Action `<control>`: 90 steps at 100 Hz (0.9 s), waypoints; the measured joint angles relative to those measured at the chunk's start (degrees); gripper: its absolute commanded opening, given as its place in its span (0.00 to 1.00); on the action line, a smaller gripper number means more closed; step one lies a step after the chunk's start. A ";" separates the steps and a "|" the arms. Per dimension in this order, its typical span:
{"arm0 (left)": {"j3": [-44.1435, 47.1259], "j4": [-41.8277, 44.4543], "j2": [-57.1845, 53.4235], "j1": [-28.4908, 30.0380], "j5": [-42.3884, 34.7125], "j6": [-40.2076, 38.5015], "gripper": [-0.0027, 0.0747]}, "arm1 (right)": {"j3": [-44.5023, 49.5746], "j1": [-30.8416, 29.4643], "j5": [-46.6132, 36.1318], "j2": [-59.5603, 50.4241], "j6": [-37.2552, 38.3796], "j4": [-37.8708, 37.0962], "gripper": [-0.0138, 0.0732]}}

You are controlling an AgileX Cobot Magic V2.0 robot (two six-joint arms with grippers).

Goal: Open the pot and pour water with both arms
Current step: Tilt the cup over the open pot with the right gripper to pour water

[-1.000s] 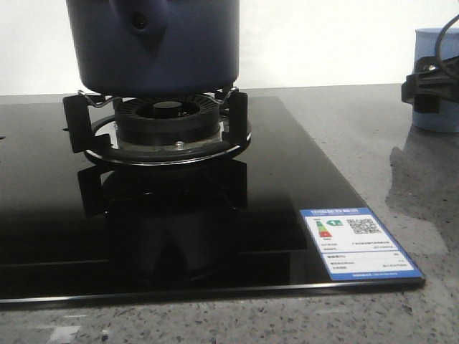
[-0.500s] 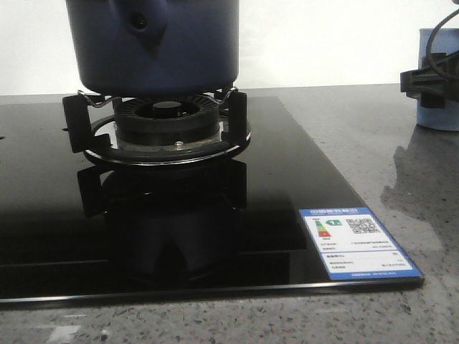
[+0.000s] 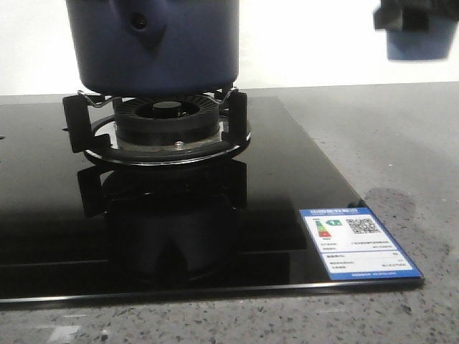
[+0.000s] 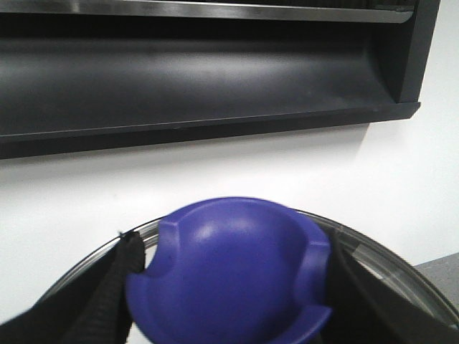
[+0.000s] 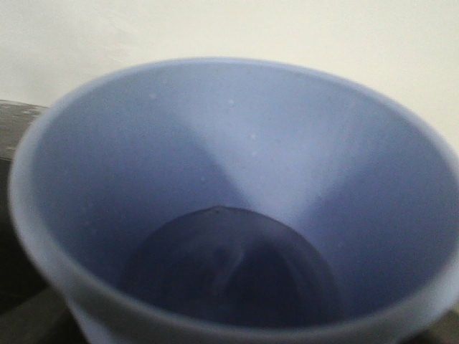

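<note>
The cup (image 3: 419,32) has gone up off the counter (image 3: 401,143) since before, and now hangs far right in the right gripper (image 3: 401,16), pinched. The pot (image 3: 154,43) sits on the burner (image 3: 166,118), left of it. The left gripper's (image 4: 229,287) jaws squeeze the lid knob (image 4: 229,283) (purple). Water fills the cup's bottom.

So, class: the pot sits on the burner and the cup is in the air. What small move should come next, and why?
Probably carry the cup leftward toward the pot. The right gripper holds it high, well right of the pot, while the left gripper has its jaws around the lid knob.
</note>
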 measured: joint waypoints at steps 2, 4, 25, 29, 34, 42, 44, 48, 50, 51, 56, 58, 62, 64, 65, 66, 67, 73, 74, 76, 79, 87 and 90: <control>0.00 0.00 0.00 0.00 0.00 0.00 0.44 | -0.77 0.23 1.95 -0.38 0.00 -0.29 0.46; 0.00 0.00 0.00 0.00 0.00 0.00 0.44 | -2.00 0.55 3.23 -0.50 0.00 -0.62 0.46; 0.00 0.00 0.00 0.00 0.00 0.00 0.44 | -14.71 4.41 20.21 -1.05 0.00 -4.35 0.46; 0.00 0.00 0.00 0.00 0.00 0.00 0.44 | -16.63 5.58 22.15 -1.05 0.00 -5.82 0.46; 0.00 0.00 0.00 0.00 0.00 0.00 0.44 | -18.55 7.03 23.86 -1.05 0.00 -7.44 0.46; 0.00 0.00 0.00 0.00 0.00 0.00 0.44 | -21.07 9.48 26.00 -1.05 0.00 -10.34 0.46; 0.00 0.00 0.00 0.00 0.00 0.00 0.44 | -21.44 10.08 26.39 -0.92 0.00 -11.02 0.46; 0.00 0.00 0.00 0.00 0.00 0.00 0.44 | -22.52 11.02 27.03 -0.67 0.00 -12.33 0.46; 0.00 0.00 0.11 0.00 0.00 0.00 0.44 | -23.04 11.59 27.47 -0.47 0.00 -13.07 0.46; 0.00 0.00 0.11 0.00 0.00 0.00 0.44 | -23.21 11.98 27.81 -0.30 0.00 -13.29 0.46; 0.00 0.00 0.38 0.00 0.00 0.00 0.44 | -24.48 13.31 28.98 0.48 0.00 -15.09 0.46; 0.00 0.00 0.52 0.00 0.00 0.00 0.44 | -24.76 13.93 29.55 0.83 0.00 -16.05 0.46; 0.00 0.00 0.78 0.00 0.00 0.00 0.44 | -25.63 14.92 30.46 1.50 0.00 -18.14 0.46; 0.00 0.00 0.87 0.00 0.00 0.00 0.44 | -26.11 15.53 31.10 1.95 0.00 -19.39 0.46; 0.00 0.00 1.01 0.00 0.00 0.00 0.44 | -26.27 15.94 31.52 2.24 0.00 -19.77 0.46; 0.00 0.00 1.01 0.00 0.00 0.00 0.44 | -26.62 16.15 31.78 2.40 0.00 -20.18 0.46; 0.00 0.00 1.17 0.00 0.00 0.00 0.44 | -26.79 16.35 32.03 2.57 0.00 -21.03 0.46; 0.00 0.00 1.54 0.00 0.00 0.00 0.44 | -28.36 18.15 33.92 4.00 0.00 -24.59 0.46; 0.00 0.00 1.53 0.00 0.00 0.00 0.44 | -28.55 18.33 34.11 4.16 0.00 -25.51 0.46; 0.00 0.00 1.56 0.00 0.00 0.00 0.44 | -29.07 18.90 34.76 4.67 0.00 -26.88 0.46; 0.00 0.00 1.66 0.00 0.00 0.00 0.44 | -29.80 19.78 35.75 5.48 0.00 -28.68 0.46; 0.00 0.00 1.66 0.00 0.00 0.00 0.44 | -32.00 21.38 37.84 7.32 0.00 -33.37 0.46; 0.00 0.00 1.66 0.00 0.00 0.00 0.44 | -32.77 21.84 38.64 8.01 0.00 -35.39 0.46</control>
